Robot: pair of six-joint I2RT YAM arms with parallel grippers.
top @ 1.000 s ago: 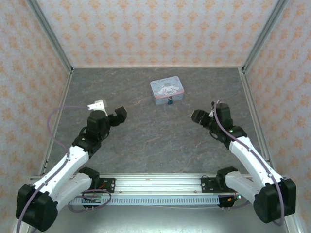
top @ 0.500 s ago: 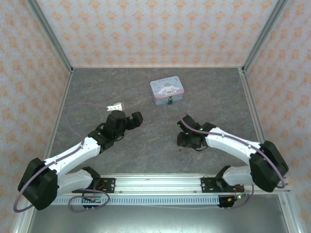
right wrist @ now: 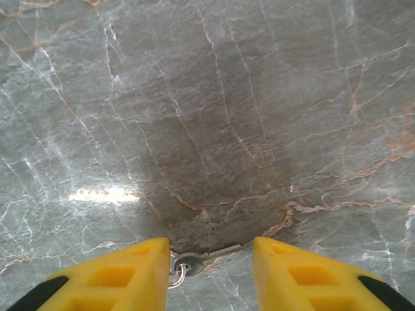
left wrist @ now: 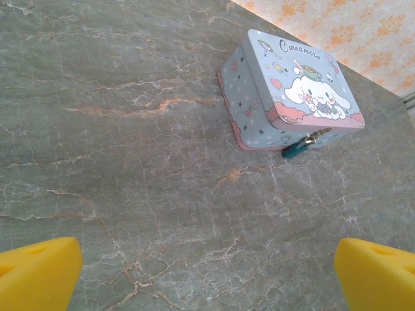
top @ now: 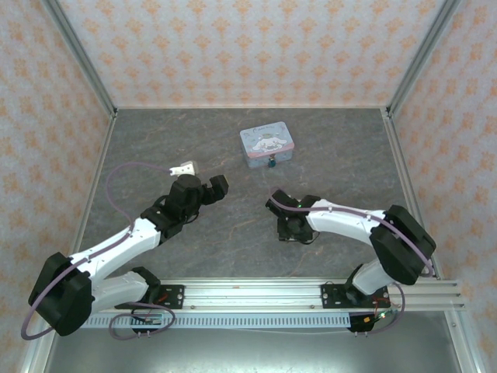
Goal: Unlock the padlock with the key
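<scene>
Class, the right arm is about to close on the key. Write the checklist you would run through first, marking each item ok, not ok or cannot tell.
1. Key lies between the right gripper's fingers: ok.
2. Right gripper open wide enough to straddle it: ok.
3. Fingertips low enough to pinch the flat key off the table: cannot tell.
4. Padlock hangs at the tin's front clasp, unobstructed: ok.
5. Left gripper open and apart from the tin: ok.
6. Tin or padlock steadied for inserting the key: not ok, nothing holds either.
</scene>
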